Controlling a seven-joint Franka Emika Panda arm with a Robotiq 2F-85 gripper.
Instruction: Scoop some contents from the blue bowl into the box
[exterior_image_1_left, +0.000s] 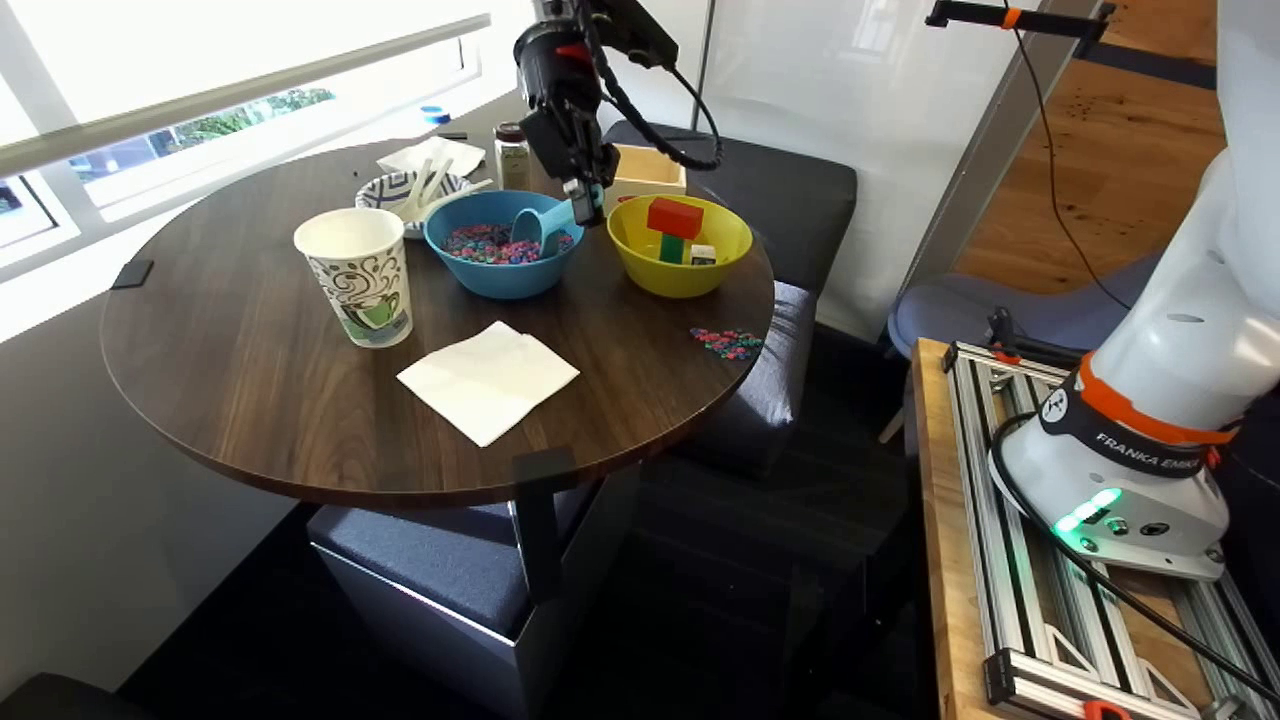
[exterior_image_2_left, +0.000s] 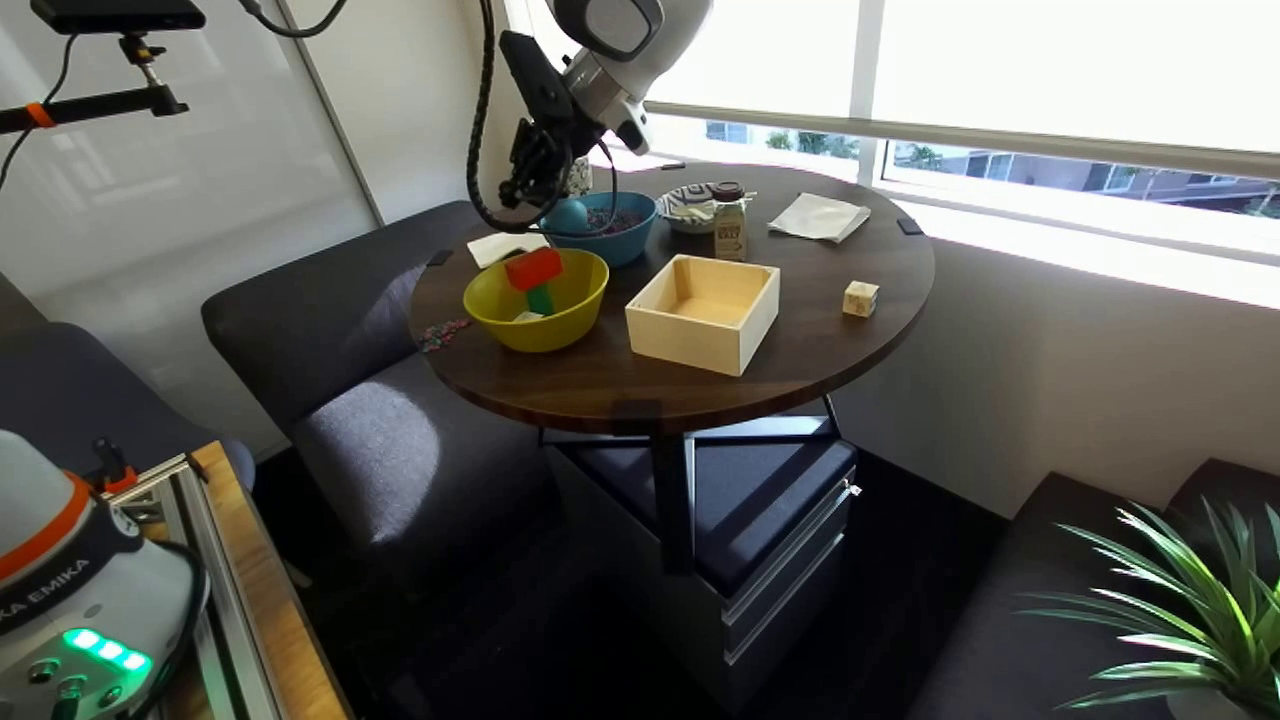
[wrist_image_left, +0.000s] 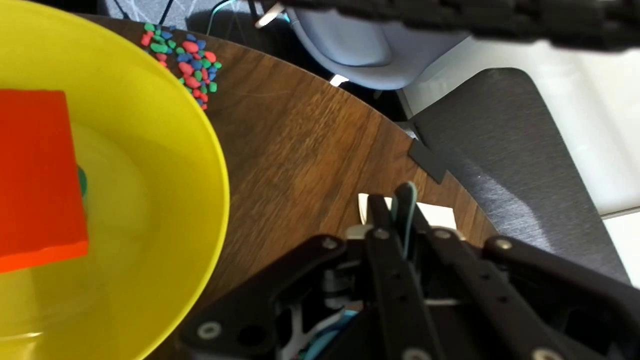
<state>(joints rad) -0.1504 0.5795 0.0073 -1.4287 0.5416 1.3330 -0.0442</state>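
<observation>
Wrist view: claw (wrist_image_left: 401, 212) clamped on a blue scoop (exterior_image_1_left: 540, 228), which, in an exterior view, is at the contents (exterior_image_1_left: 472, 244) in the blue bowl (exterior_image_1_left: 500, 284), just beside the claw, load unclear; box (exterior_image_2_left: 685, 340), apart from the claw, looks bare inside, so delivery judged undone.

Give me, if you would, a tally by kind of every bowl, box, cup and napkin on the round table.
Bowls: 3 (blue bowl, yellow bowl, patterned bowl)
Box: 1
Cup: 1
Napkins: 2
Total: 7
</observation>
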